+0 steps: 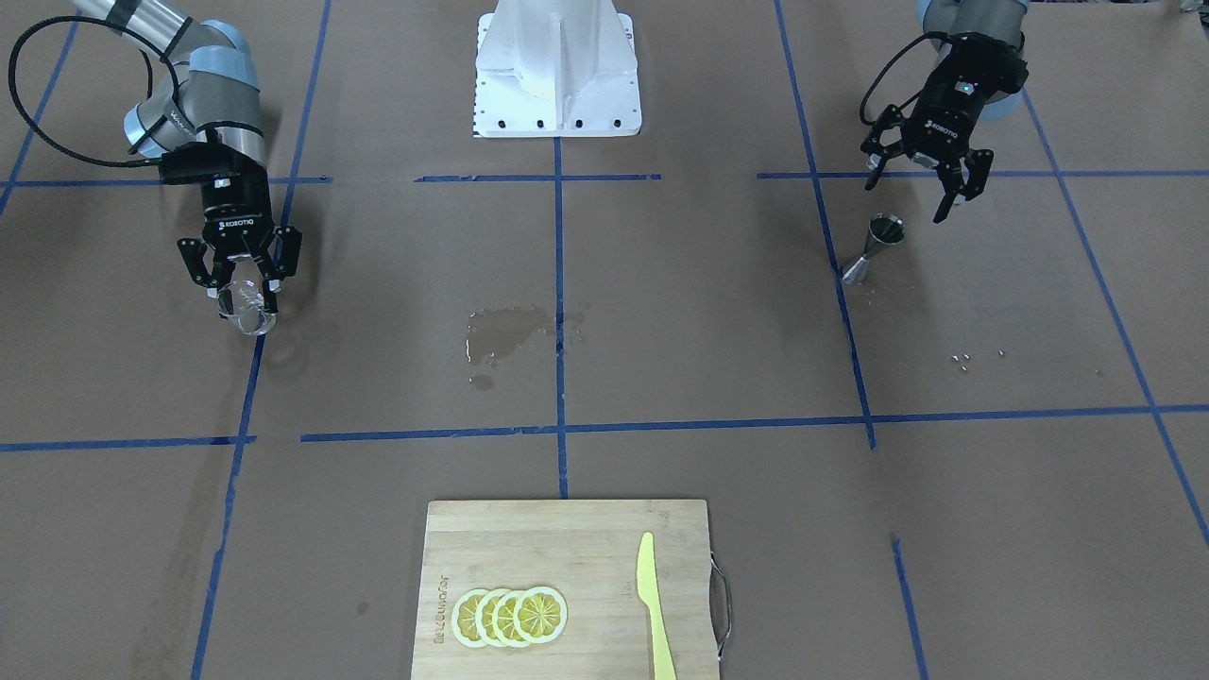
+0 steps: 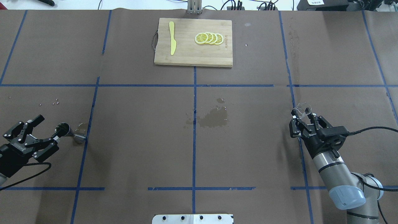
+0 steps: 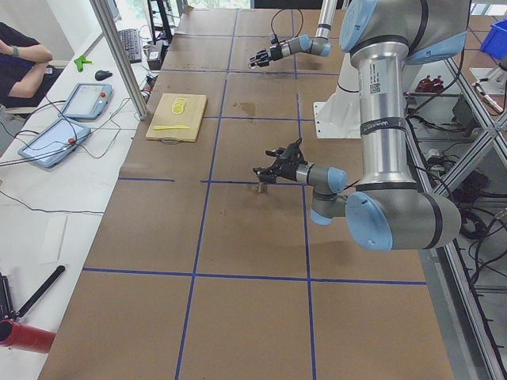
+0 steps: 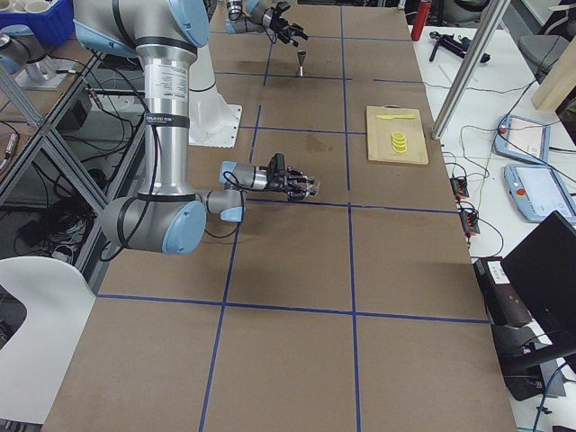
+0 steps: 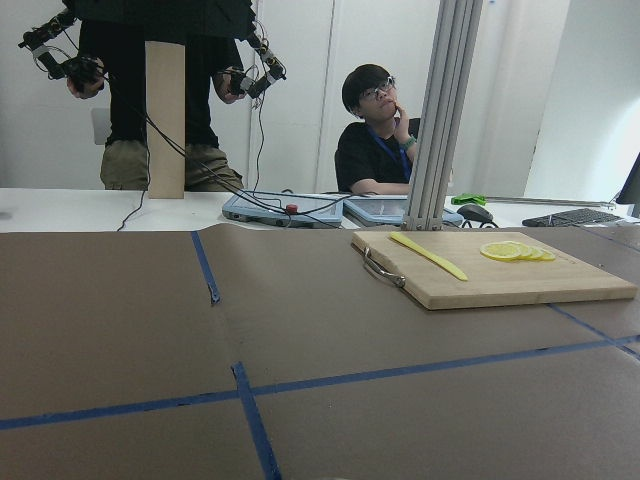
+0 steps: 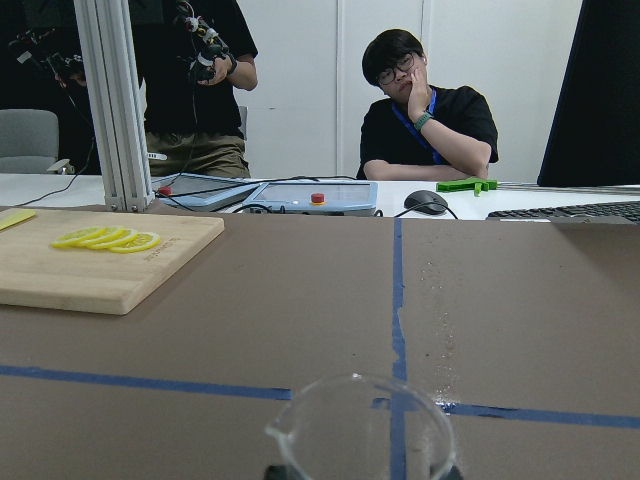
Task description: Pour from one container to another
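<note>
The clear glass tumbler (image 1: 247, 310) sits low over the table between the fingers of my right gripper (image 1: 242, 286), which is shut on it. Its rim (image 6: 360, 415) fills the bottom of the right wrist view. In the overhead view the tumbler (image 2: 303, 109) pokes out past the right gripper (image 2: 304, 117). The steel hourglass jigger (image 1: 874, 247) stands alone on the table. My left gripper (image 1: 909, 194) hangs open just behind and above it, holding nothing. From overhead, the jigger (image 2: 70, 133) is beside the lower finger of the left gripper (image 2: 49, 127).
A wet spill (image 2: 214, 117) darkens the paper at the table's middle. A wooden cutting board (image 2: 186, 57) with lemon slices (image 2: 209, 38) and a yellow knife (image 2: 172, 42) lies at the far edge. Small droplets (image 2: 56, 101) lie beyond the jigger. People are behind the far edge.
</note>
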